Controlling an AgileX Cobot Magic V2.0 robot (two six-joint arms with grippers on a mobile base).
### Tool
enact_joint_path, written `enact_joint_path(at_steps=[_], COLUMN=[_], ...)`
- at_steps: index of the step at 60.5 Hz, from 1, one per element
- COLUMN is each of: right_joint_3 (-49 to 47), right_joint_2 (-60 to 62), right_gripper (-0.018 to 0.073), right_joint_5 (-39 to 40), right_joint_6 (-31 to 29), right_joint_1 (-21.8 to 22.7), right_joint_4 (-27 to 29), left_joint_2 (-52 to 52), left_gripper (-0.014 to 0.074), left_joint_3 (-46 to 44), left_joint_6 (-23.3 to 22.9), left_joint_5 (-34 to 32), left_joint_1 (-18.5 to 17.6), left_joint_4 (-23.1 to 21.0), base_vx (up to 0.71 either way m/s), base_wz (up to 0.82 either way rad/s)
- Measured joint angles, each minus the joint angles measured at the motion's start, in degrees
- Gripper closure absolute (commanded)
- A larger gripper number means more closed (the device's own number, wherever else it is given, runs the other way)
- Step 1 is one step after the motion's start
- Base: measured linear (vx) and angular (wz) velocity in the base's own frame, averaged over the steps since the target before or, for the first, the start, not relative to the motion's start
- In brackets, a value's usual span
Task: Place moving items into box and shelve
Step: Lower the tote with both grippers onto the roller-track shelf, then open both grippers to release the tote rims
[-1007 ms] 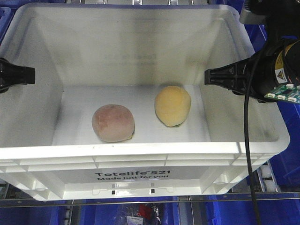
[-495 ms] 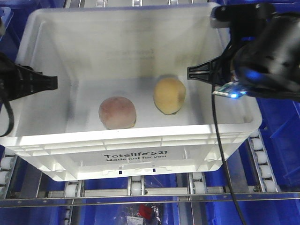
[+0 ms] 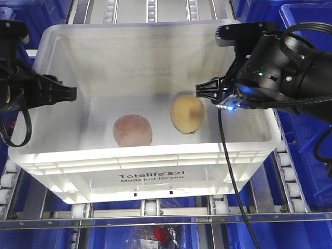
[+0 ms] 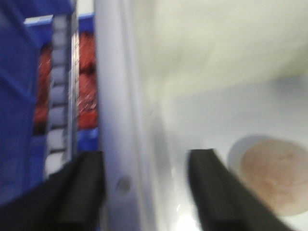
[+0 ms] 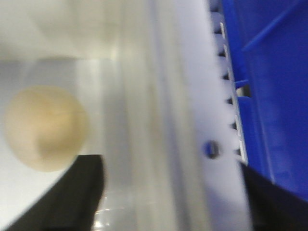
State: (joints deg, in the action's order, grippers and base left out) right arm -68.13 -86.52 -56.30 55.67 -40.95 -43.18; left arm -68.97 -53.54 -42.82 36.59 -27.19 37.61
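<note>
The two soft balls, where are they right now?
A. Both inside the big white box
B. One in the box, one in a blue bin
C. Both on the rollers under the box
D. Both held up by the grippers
A: the pink ball and the yellow ball both lie on the floor of the white box, side by side.

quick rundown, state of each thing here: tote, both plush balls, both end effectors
white tote: open-topped, upright on the roller rack, both balls inside
pink ball: resting loose on the tote floor, untouched
yellow ball: resting loose on the tote floor, apart from the pink one
left end effector: fingers straddling the tote's left wall
right end effector: fingers straddling the tote's right wall
blue bins: beside the tote, contents hidden
</note>
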Motion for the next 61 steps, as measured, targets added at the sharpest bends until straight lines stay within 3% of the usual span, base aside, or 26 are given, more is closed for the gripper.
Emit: enact_joint_path(at_steps=[14,23,34,36,37,43,55,61], right_joint_3=[-0.53,0.73,8.97,10.58,13.89,17.00,22.21,23.94], right_joint_2=[4.52,9.85,20.43,22.83,28.40,35.81,47.86,52.49], right_gripper=[-0.0043,-0.0017,-0.0015,-0.0015,-0.0015,-0.0015,-0.0015,-0.0015], right_joint_5=[0.24,0.52,2.40,2.75,3.14,3.22,1.85,0.09], right_joint_6=[-6.07,-11.54,-18.07,-19.70,-23.80,-28.96,-41.08,-43.98], right_joint_1=[-0.30,-0.32,-0.32,-0.32,-0.32,-0.32,-0.32,-0.32], right_joint_4=[1.21,4.13,6.55,7.43,10.42,14.97,23.70,26.54], left_joint_2=[4.53,8.52,14.48,16.35,20.70,26.08,36.60,40.98], left_gripper=[-0.0040,-0.0009,0.0043,0.0048,0.0059,0.0059,0.0059,0.0059], left_joint_3=[-4.13,-4.52,-4.52,-4.52,-3.92,-1.87,4.48,6.52], left_joint_6=[2.80,9.82,18.19,20.08,25.11,30.04,33.41,34.84], left_joint_5=[4.61,9.57,15.38,16.18,16.91,17.16,18.92,19.87], left_joint_1=[-1.06,-1.52,-1.95,-1.95,-1.95,-1.95,-1.95,-1.95], left_joint_4=[-1.60,-6.17,-14.00,-16.43,-20.76,-25.17,-29.58,-30.79], base_vx=[0.00,0.00,0.00,0.00,0.00,0.00,0.00,0.00], base_wz=[0.00,0.00,0.00,0.00,0.00,0.00,0.00,0.00])
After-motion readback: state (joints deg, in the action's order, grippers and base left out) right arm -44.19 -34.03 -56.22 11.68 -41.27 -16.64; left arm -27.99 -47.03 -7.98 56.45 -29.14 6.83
